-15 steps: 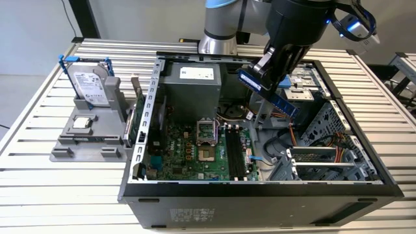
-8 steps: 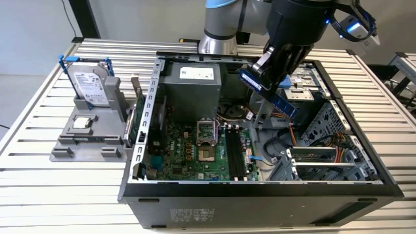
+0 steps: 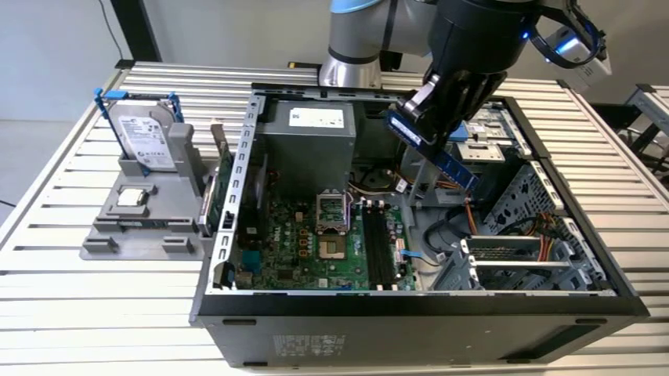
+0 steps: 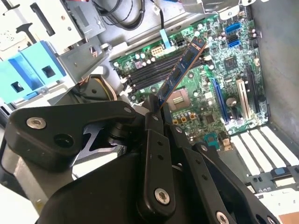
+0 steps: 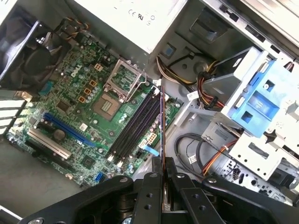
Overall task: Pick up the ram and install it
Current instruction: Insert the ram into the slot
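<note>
Presently, reading the exterior view from its left, the silver hard drive stands upright in its grey stand, outside the open case and well apart from my work. Inside the case lies the motherboard, with the long black slots unfilled. Further right, my gripper has its jaws closed on the ram, which hangs tilted above the case, clear of the board. I judge the grip on the flat faces near the middle is meant to leave the long contact edge free for a slot. The exterior view gives that height. The second wrist view shows the ram face-on over the board, and the first wrist view shows it edge-on, a thin line beside the slots.
</note>
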You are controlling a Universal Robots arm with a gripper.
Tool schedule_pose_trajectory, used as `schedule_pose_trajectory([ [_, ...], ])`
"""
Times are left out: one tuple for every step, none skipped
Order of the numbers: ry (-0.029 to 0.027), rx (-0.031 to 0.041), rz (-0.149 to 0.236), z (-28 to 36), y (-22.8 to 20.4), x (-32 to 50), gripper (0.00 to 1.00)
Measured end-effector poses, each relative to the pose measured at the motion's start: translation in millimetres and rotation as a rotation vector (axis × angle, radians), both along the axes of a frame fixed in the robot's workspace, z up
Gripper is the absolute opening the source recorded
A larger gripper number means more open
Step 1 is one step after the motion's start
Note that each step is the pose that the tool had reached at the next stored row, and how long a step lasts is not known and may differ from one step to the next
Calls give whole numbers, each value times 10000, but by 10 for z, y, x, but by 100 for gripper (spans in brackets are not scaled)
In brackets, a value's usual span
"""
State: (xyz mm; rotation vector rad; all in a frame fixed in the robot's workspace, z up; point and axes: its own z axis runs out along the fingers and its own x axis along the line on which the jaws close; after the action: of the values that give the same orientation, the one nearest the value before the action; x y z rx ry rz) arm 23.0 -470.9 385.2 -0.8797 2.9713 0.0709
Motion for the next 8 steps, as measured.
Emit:
schedule_pose_trajectory([
  [0, -1, -51, 0, 0, 0, 0],
  [0, 0, -105, 0, 0, 1, 0],
  [0, 0, -151, 0, 0, 1, 0],
  [-1, 0, -192, 0, 0, 2, 0],
  [0, 0, -231, 0, 0, 2, 0],
  [0, 0, -258, 0, 0, 3, 0],
  [0, 0, -281, 0, 0, 3, 0],
  [0, 0, -302, 0, 0, 3, 0],
])
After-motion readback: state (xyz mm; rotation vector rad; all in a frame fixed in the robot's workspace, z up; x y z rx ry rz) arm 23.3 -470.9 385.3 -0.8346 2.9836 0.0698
